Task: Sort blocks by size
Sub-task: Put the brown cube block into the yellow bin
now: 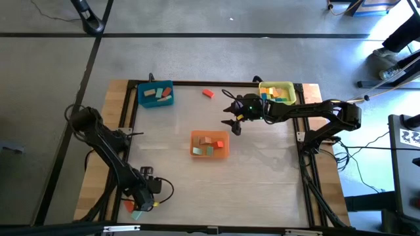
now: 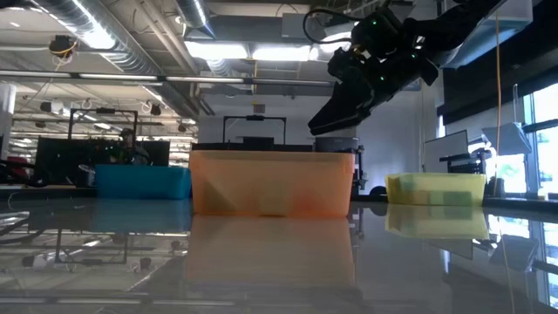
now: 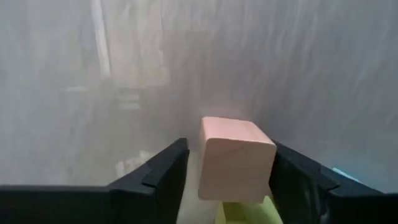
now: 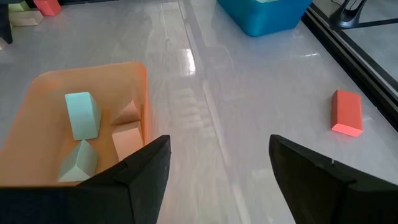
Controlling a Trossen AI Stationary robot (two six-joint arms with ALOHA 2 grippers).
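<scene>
The right gripper hangs spread and empty above the table, near the orange tray. 1 red block lies loose nearby. The left gripper straddles a tan block; a skewed close could tip it.

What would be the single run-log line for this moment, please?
right gripper: open, empty, raised beside orange tray | left gripper: near table corner, around tan block | red block: loose on table
</scene>
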